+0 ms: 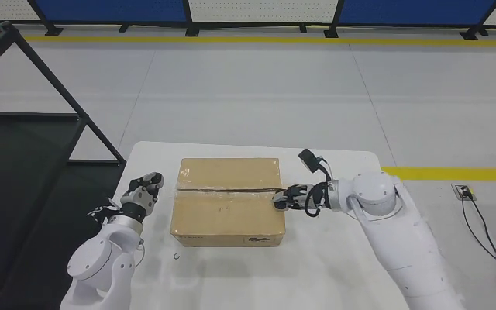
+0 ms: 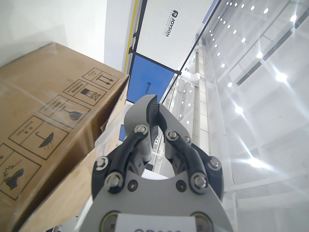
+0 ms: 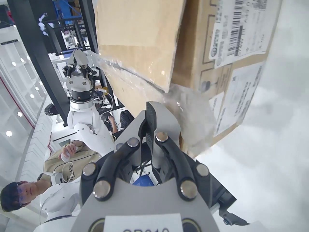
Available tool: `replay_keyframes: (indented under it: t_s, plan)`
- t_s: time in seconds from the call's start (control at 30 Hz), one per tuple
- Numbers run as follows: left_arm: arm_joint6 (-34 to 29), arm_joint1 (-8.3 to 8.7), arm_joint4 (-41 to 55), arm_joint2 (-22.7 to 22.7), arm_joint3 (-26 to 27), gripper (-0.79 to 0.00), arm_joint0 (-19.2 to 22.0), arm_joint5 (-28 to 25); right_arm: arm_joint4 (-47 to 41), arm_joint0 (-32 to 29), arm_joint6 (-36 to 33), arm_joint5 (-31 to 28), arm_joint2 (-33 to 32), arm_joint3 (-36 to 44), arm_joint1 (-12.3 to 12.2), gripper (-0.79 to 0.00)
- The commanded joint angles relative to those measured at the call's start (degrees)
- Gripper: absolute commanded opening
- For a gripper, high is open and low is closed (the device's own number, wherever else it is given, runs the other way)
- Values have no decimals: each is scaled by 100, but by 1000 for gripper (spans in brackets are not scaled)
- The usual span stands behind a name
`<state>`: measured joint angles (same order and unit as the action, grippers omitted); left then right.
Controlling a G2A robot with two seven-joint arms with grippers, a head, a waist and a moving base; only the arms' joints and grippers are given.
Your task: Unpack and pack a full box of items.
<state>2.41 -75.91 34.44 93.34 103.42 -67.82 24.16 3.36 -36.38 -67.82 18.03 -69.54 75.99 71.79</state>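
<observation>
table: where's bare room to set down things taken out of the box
Widest bare patch: the table strip between the cardboard box and the near edge, save a small dark bit by the box's corner. A thin strip runs behind the box. Crowded: both short sides, with the left gripper beside one and the right gripper at the other.

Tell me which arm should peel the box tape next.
Right, likely. The right gripper sits at the seam end of the box, by the loose tape; the left gripper stands off the far side, apart from it.
</observation>
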Motion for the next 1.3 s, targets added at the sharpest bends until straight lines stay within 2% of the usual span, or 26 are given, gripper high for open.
replay_keyframes:
  t_s: [0.0, 0.2, 0.47, 0.77, 1.27]
  plan:
    - [1, 2, -9, -13, 13, -785, -1, -1, -91, -140, 76, 17, -124, 140, -28, -785]
    - [-1, 9, -17, -38, 27, -785, 1, -5, -306, -243, 389, -74, -228, 97, -57, -785]
    - [39, 18, 4, -11, 46, -785, -36, -10, -467, 88, 530, -67, -31, -425, -30, -785]
    - [60, 28, 23, -2, 57, -785, -53, -21, -548, 443, 503, 201, 194, -1014, -8, -785]
    - [89, 38, 70, 2, -21, -785, -30, -139, -996, 362, 613, -140, 198, -1364, -33, -785]
